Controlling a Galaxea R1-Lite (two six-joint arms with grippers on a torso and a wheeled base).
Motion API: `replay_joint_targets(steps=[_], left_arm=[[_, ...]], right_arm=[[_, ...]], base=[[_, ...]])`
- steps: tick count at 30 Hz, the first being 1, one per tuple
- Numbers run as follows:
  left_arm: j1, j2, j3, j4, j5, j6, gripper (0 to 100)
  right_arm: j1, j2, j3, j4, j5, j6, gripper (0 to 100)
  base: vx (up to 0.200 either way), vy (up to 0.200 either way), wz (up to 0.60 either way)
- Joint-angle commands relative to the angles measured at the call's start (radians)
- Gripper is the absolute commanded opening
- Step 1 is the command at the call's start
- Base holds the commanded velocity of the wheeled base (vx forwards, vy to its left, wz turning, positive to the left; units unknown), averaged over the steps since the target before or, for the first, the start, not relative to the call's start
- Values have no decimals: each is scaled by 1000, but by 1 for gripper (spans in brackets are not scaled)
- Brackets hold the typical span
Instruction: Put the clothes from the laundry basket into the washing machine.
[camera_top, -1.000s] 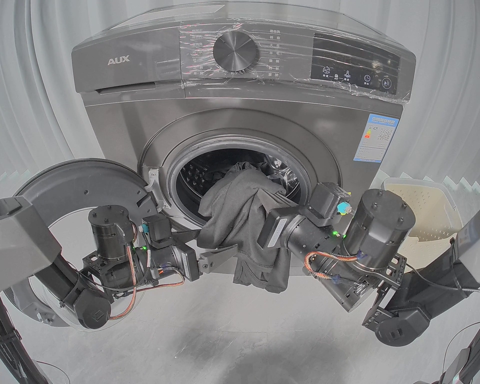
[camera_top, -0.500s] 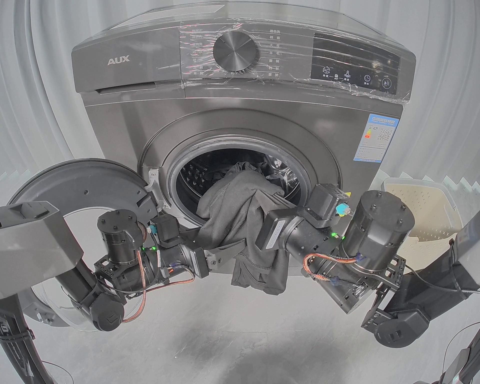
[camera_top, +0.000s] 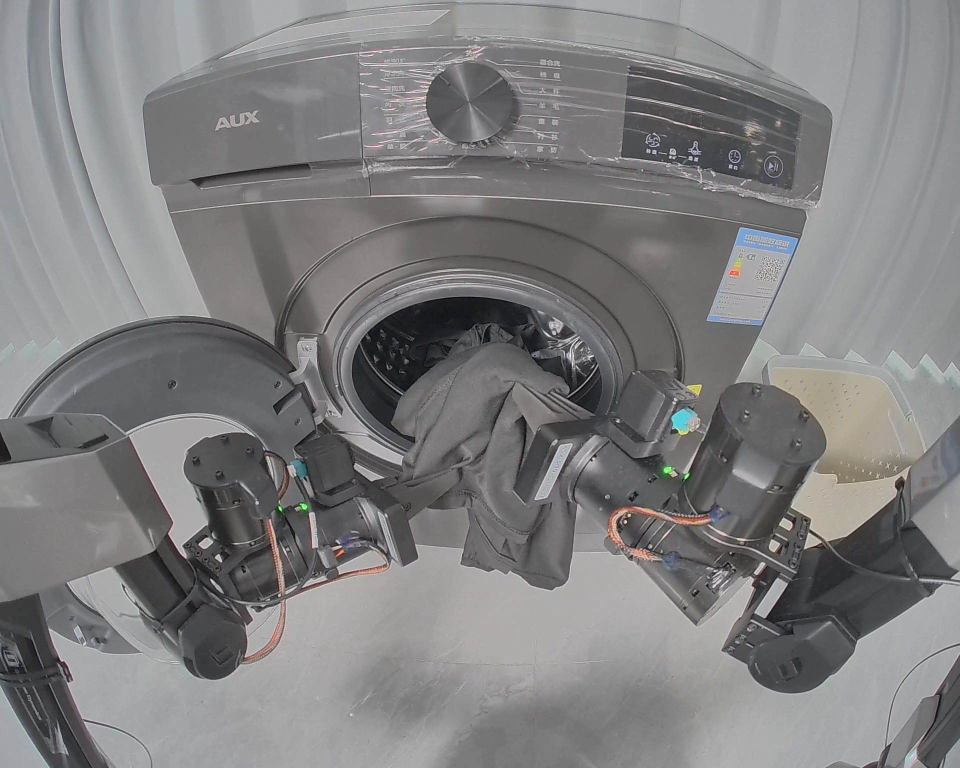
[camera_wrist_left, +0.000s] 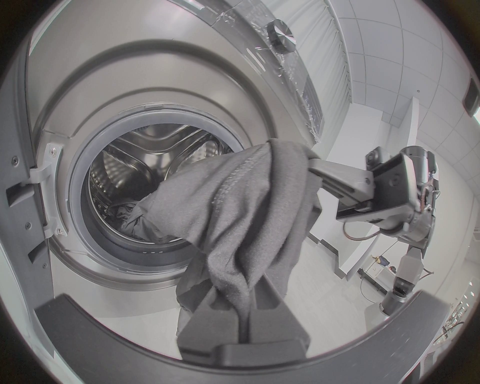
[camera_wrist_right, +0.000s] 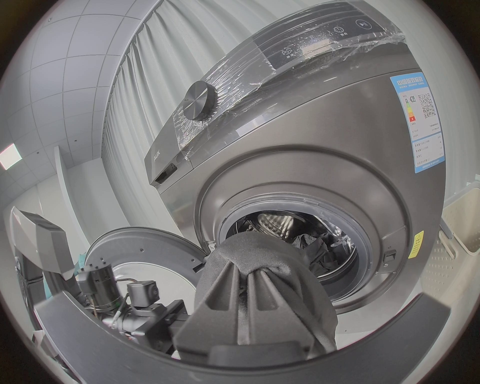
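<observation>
Head view: the big grey washing machine (camera_top: 480, 220) stands in the middle, and its round hole is open. Its door (camera_top: 150, 370) is swung wide to the robot's left. A pale laundry basket (camera_top: 860, 430) stands just beside the machine on the robot's right. A dark grey cloth (camera_top: 470, 420) hangs out of the hole. Its top part is inside the drum, near other dark clothes (camera_wrist_right: 315, 247), and its bottom part dangles over the rim. In the left wrist view, the left gripper (camera_wrist_left: 246, 305) has its fingers squeezed together on the low part of the cloth. In the right wrist view, the right gripper (camera_wrist_right: 245, 272) pinches the cloth too, close to the hole, with cloth draped over its fingers.
</observation>
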Motion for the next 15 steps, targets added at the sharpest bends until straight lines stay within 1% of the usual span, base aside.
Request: replay_joint_targets(steps=[1, 6, 7, 8, 10, 13, 14, 15], left_arm=[[-18, -62, 67, -29, 0, 2, 0], [-41, -129, 95, -29, 0, 1, 0], [-46, -140, 95, -29, 0, -1, 0], [-49, -149, 93, -29, 1, -1, 0], [-50, -158, 84, -27, 1, -1, 0], [-49, -161, 63, -21, 3, -1, 0], [-49, -161, 63, -21, 3, -1, 0], [-49, -161, 52, -19, 9, -1, 0]], right_arm=[[-19, 26, 3, -22, 21, -2, 0], [-25, 68, 15, -54, 32, -5, 0], [-25, 79, 24, -63, 43, -6, 0], [-25, 82, 33, -69, 50, -8, 100], [-26, 85, 32, -74, 52, -8, 100], [-55, 88, 70, -60, 52, -14, 100], [-55, 88, 70, -60, 52, -14, 100], [-65, 88, 95, -57, 52, -20, 100]], base=[[0, 0, 0], [0, 0, 0], [0, 0, 0], [0, 0, 0], [0, 0, 0], [0, 0, 0], [0, 0, 0], [0, 0, 0]])
